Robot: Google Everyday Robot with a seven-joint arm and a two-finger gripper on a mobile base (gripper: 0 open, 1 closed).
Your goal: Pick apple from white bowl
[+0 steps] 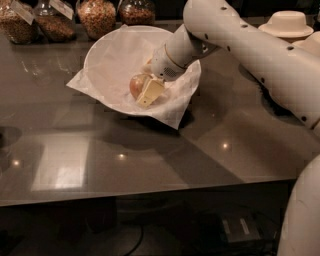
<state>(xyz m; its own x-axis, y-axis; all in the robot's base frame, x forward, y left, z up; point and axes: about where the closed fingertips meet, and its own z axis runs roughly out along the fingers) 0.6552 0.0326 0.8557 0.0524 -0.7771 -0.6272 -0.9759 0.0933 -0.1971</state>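
**Obs 1:** Camera view, counter station. Gripper (pixel 148 93) is down inside the white bowl (pixel 89 70), pressed against the apple (pixel 136 85) on its 4 o'clock side.

**Obs 2:** Clamped on it?

**Obs 1:** Cannot tell. Cream gripper tip lies against the fruit and hides part of it. Whether it grips or only touches is not readable from where I stand.

**Obs 2:** Apple's position?

**Obs 1:** Low in the bowl, a little toward 6 o'clock of the bowl's centre, resting on the crinkled white paper (pixel 176 116) lining it. Reddish blush faces us.

**Obs 2:** Paper lie?

**Obs 1:** Corners stick out over the rim at about 9 o'clock and 5 o'clock and jut out above the countertop (pixel 150 155).

**Obs 2:** Arm path?

**Obs 1:** White arm (pixel 240 40) leaves the gripper toward 1 o'clock, bends above the bowl's far rim, then runs off toward 4 o'clock at the frame's right edge. Another white section stands at the lower right corner.

**Obs 2:** Surroundings?

**Obs 1:** Countertop dark and glossy, with light spots reflected near its front edge. Row of glass jars (pixel 97 15) with brown fillings at 10 to 12 o'clock of the bowl, just behind it; two carry white labels. Stack of beige bowls (pixel 287 22) at 2 o'clock, well apart, beyond the arm.
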